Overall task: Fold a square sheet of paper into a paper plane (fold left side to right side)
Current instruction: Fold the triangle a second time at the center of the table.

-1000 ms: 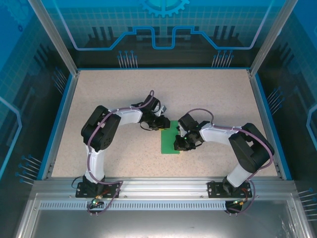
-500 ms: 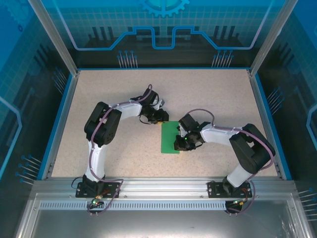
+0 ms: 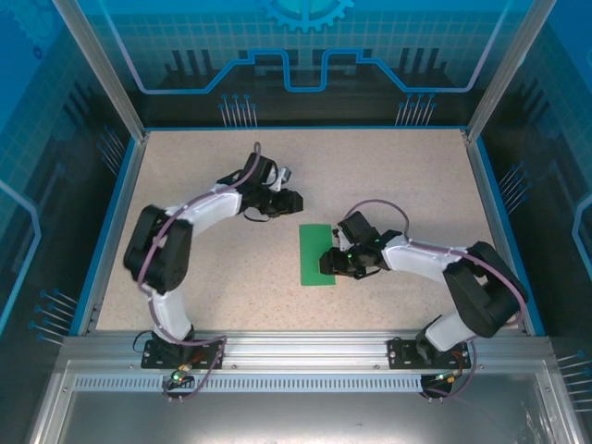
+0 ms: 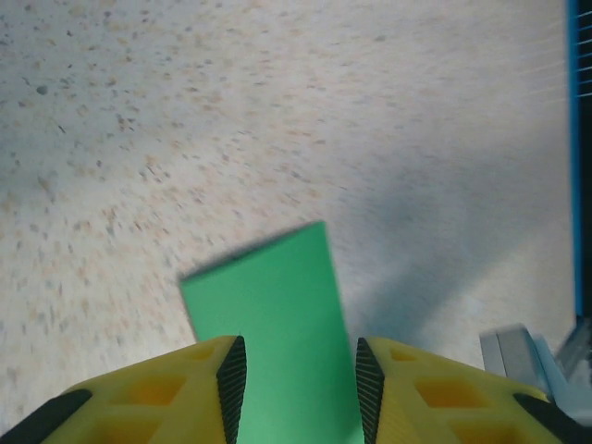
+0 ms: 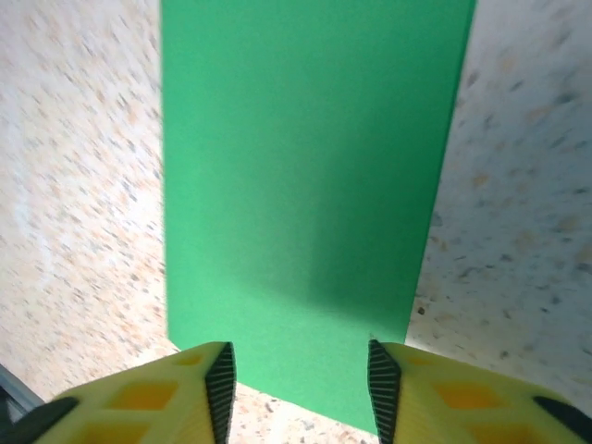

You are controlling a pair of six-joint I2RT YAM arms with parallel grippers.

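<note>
The square sheet of paper (image 3: 316, 255) lies flat on the table as a narrow, upright bright green rectangle. My left gripper (image 3: 288, 201) hovers up and to the left of its top edge, clear of it. In the left wrist view the jaws of the left gripper (image 4: 301, 393) stand open with nothing between them, and the paper (image 4: 273, 310) lies on the table below. My right gripper (image 3: 333, 265) sits at the paper's right edge, low over it. In the right wrist view the right gripper (image 5: 301, 393) is open, with the paper (image 5: 305, 176) spread flat beneath and ahead of it.
The speckled beige table (image 3: 231, 287) is bounded by a blue rim (image 3: 111, 222) and an aluminium frame. Blue transparent walls (image 3: 305, 55) enclose the back and sides. Both arm bases are bolted to the rail (image 3: 305, 351) at the near edge.
My left arm has drawn back up and to the left, off the paper's top edge. The right gripper's jaws have opened, and the paper lies flat under them.
</note>
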